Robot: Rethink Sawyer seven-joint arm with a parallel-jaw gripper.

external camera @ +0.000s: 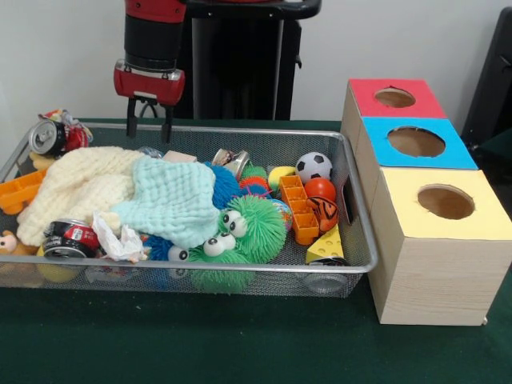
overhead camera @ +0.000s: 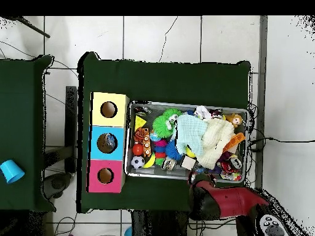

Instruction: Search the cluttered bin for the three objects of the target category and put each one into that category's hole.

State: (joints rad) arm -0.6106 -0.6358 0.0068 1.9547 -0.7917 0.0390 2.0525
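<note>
Bench carrying mesh bin; cloths are hiding much, target category unclear. Holed boxes are sitting just beside. Claw is hovering at far rim, open, empty: better lifting cloths aside first.

From my seat I see a counter covered in dark green cloth, standing on a floor of pale square tiles with dark joints. A second green-covered counter stands close by to one side, with a blue cup at its edge. Thin cables trail across the tiles. Behind, a plain white wall looks evenly lit.
</note>
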